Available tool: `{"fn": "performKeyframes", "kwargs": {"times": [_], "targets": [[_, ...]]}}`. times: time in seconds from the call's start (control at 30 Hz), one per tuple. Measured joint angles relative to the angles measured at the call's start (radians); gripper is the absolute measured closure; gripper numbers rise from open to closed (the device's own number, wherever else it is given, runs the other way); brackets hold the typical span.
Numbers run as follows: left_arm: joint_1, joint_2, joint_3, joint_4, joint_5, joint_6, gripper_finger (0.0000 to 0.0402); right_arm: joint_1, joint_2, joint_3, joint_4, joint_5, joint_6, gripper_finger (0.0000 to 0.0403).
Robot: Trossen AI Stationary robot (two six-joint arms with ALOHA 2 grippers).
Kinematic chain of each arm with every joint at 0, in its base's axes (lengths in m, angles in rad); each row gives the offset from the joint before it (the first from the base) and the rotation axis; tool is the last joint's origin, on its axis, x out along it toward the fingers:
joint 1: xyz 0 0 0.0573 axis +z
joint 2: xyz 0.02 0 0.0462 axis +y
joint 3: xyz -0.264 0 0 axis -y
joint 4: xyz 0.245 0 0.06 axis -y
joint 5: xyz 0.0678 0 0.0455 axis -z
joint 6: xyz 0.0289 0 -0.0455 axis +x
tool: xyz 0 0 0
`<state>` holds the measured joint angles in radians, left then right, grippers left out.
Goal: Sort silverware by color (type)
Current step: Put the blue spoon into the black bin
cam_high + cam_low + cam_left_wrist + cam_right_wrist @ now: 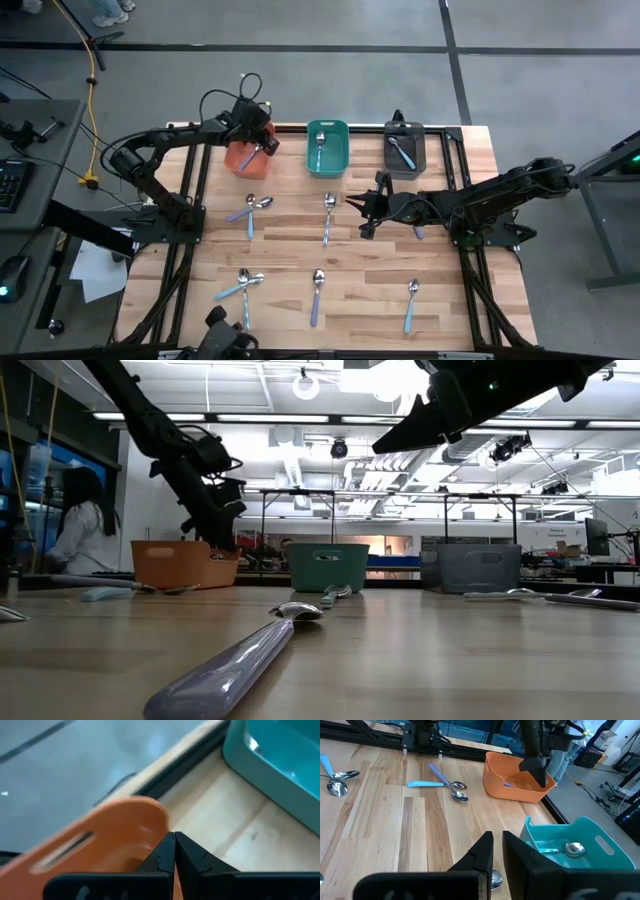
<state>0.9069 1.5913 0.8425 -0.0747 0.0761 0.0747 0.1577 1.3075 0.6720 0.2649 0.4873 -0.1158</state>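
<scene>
So the left gripper (262,146) is sitting right over the orange bin (243,158) at the far left of the bench (350,290), fingers pinched completely together with nothing between them as far as the left wrist view shows. From the right wrist view you can see it poking down into the bin's near edge, and there's a purple-handled spoon (507,784) lying inside that bin.

The right gripper (366,206) hangs over the middle of the bench, just in front of the gap between the teal bin (327,148) and the dark grey bin (405,150). Its fingers are nearly closed, only a thin slit showing, and it isn't holding anything.

Where the silverware is: the teal bin has one spoon (319,147) with a teal handle in it, and the grey bin has a light blue-handled one (401,152). Still loose on the bench: a crossed pair (250,210) near the orange bin (one purple, one light blue), a single spoon (328,216) in front of the teal bin, another pair (243,286) at the near left, a purple-handled spoon (317,294) near the front centre, and a light blue one (412,303) at the near right. There's also a bit of a handle (418,231) peeking out from under the right arm.

A person (82,530) stands in the room behind the bench, off to the left in the low view.
</scene>
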Motion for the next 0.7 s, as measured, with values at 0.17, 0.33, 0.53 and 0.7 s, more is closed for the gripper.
{"fn": "performKeyframes", "kwargs": {"times": [0.17, 0.33, 0.53, 0.7], "targets": [[0.048, 0.0, 0.0, 0.029, -0.004, 0.006, 0.0401, 0.0, 0.0, 0.0, 0.0, 0.0, 0.003, 0.038], [0.079, 0.0, 0.0, 0.038, -0.007, 0.008, 0.0401, 0.0, 0.0, 0.0, 0.0, 0.0, -0.002, 0.038], [0.097, 0.0, 0.0, 0.088, -0.042, 0.008, 0.0401, 0.0, 0.0, 0.0, 0.001, 0.0, -0.006, 0.038], [0.097, -0.02, 0.0, 0.071, -0.044, 0.032, 0.0401, 0.0, 0.0, 0.0, 0.001, 0.0, -0.017, 0.038]]}}
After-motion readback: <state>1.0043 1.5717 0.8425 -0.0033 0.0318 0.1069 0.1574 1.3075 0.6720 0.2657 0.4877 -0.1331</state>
